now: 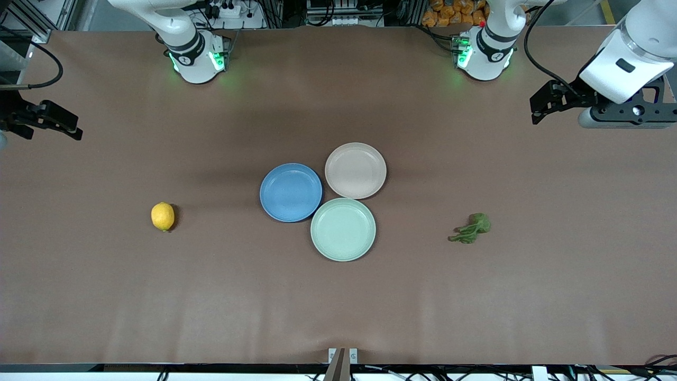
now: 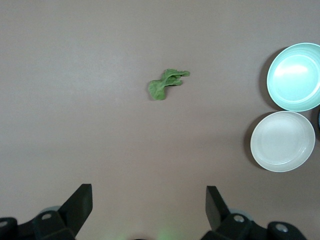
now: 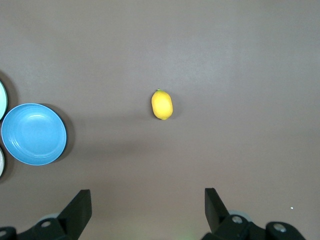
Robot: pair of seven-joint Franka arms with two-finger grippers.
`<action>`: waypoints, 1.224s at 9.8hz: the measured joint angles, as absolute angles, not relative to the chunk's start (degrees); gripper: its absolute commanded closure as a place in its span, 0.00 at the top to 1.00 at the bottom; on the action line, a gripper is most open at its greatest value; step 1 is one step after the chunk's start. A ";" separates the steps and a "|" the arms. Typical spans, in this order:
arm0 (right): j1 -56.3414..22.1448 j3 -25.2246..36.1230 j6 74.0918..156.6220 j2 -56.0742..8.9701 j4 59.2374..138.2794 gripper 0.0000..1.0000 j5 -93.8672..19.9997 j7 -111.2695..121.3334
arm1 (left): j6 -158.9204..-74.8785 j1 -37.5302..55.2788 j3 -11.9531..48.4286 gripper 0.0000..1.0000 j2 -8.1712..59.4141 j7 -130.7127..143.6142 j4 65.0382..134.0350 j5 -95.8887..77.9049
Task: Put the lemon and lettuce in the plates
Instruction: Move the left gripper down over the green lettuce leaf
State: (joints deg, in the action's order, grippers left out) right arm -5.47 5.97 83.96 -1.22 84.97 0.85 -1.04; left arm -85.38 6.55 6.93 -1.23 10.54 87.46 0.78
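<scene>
Lemon [image 1: 162, 216] on the brown bench [image 1: 338, 296], toward the right arm's end, lying alone. Well apart from the right pincer [image 1: 71, 130], which hangs up high over the edge of the bench at that same end. Fingers [image 3: 77, 210] of that pincer spread wide, holding nothing. Seen in the right wrist view too: lemon [image 3: 162, 104] out ahead of the open fingers, not between them, with bare bench in the gap.

Lettuce [image 1: 471, 229] on the bench toward the left arm's end, also alone. Well apart from the left pincer [image 1: 540, 107], up in the air over that end of the bench. Fingers [image 2: 80, 205] spread wide here as well, nothing held. In the left wrist view, lettuce [image 2: 166, 83] ahead of the open fingers, flat on the bench.

Three plates in a bunch in the middle, far from both pincers. Blue plate [image 1: 291, 192] on the side toward the lemon. Pale pink plate [image 1: 355, 170] beside it, farther from the front camera. Mint green plate [image 1: 343, 229] nearest the front camera, touching or nearly touching the other two. Nothing in any plate. Blue plate [image 3: 34, 134] seen off to the side of the right pincer; pink plate [image 2: 283, 141] and green plate [image 2: 295, 76] off to the side of the left pincer.
</scene>
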 measured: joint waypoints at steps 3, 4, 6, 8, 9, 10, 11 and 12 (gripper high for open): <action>-5.47 5.97 83.96 -1.23 84.97 1.00 0.85 -1.05 | -85.38 6.55 6.93 1.00 -1.17 10.53 87.46 0.78; -5.47 5.98 83.96 -1.23 84.97 1.00 0.85 -1.05 | -85.38 6.56 6.93 1.00 -1.14 10.53 87.46 0.78; -5.47 5.98 83.95 -1.23 84.97 1.00 0.85 -1.06 | -85.35 6.56 6.93 1.00 -1.01 10.53 87.46 0.78; -5.47 5.99 83.95 -1.23 84.97 1.00 0.85 -1.06 | -85.28 6.61 6.93 1.00 -0.19 10.53 87.49 0.78; -5.47 5.99 83.95 -1.24 84.97 1.00 0.85 -1.06 | -85.27 6.62 6.93 1.00 0.64 10.53 87.52 0.78; -5.46 5.99 83.94 -1.25 84.97 1.00 0.85 -1.06 | -85.27 6.73 6.95 1.00 1.78 10.53 87.55 0.78; -5.46 5.99 83.94 -1.26 84.96 1.00 0.85 -1.06 | -85.30 7.09 6.96 1.00 3.17 10.53 87.56 0.78; -5.47 5.99 83.93 -1.28 84.95 1.00 0.85 -1.06 | -85.59 7.46 6.96 1.00 4.84 10.54 87.57 0.78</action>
State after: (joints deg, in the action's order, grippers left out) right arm -5.47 5.99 83.93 -1.28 84.95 0.85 -1.06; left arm -85.59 7.46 6.96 4.84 10.54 87.57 0.78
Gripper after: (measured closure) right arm 0.000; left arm 0.000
